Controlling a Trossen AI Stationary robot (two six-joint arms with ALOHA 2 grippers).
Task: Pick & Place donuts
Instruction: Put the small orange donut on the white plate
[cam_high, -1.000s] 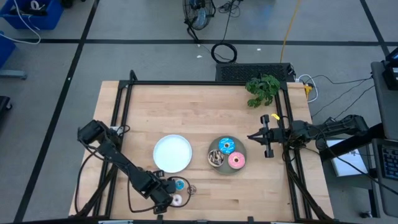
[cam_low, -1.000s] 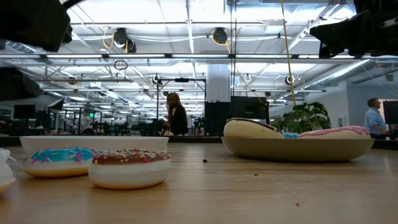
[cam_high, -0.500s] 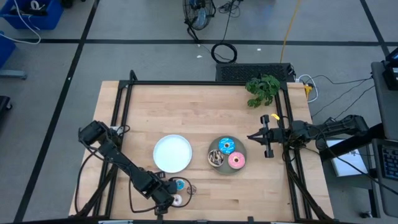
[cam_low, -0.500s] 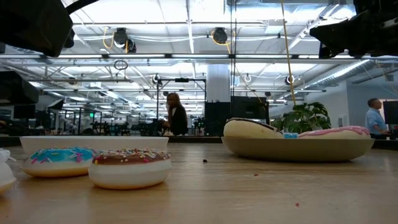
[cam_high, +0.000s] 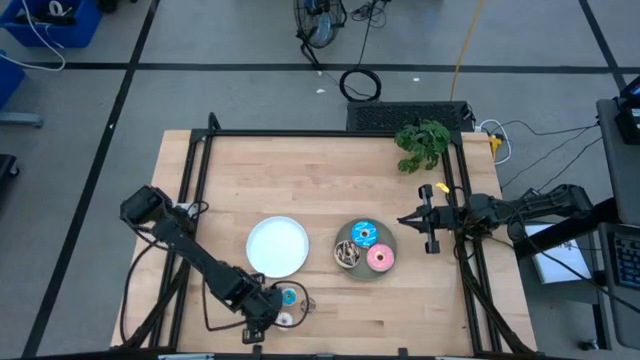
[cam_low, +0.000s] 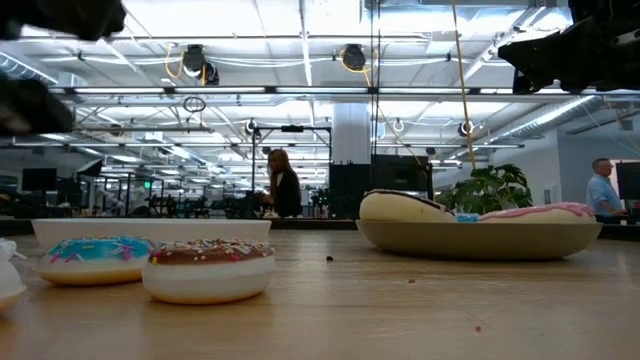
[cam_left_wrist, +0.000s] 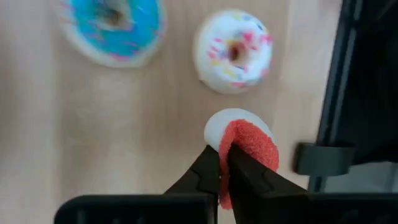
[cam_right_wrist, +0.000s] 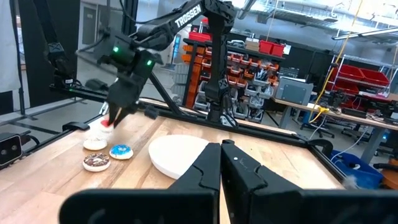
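Donuts, larger toy rings first: pink (cam_high: 380, 258), blue striped (cam_high: 363, 235) and brown (cam_high: 347, 254) lie in the round grey plate (cam_high: 390, 273), judged done. Tiny blue (cam_left_wrist: 112, 25) and white-sprinkled (cam_left_wrist: 233, 51) rings remain on the wooden table (cam_high: 300, 180). Left end effector (cam_left_wrist: 224, 168) clenches the tiny red ring (cam_left_wrist: 249, 149) near the table's edge. Right end effector (cam_high: 408, 220), clenched empty, waits aside.

The left arm is reaching from the table's left side toward the near edge, its left gripper (cam_left_wrist: 224, 163) pointing down at the tabletop with both fingers (cam_left_wrist: 202, 171) pinching together on a red donut (cam_left_wrist: 249, 149). The right arm is lying folded at the table's right edge, its right gripper (cam_right_wrist: 221, 163) aiming inward with the fingers pressing fully together, gripping nothing.
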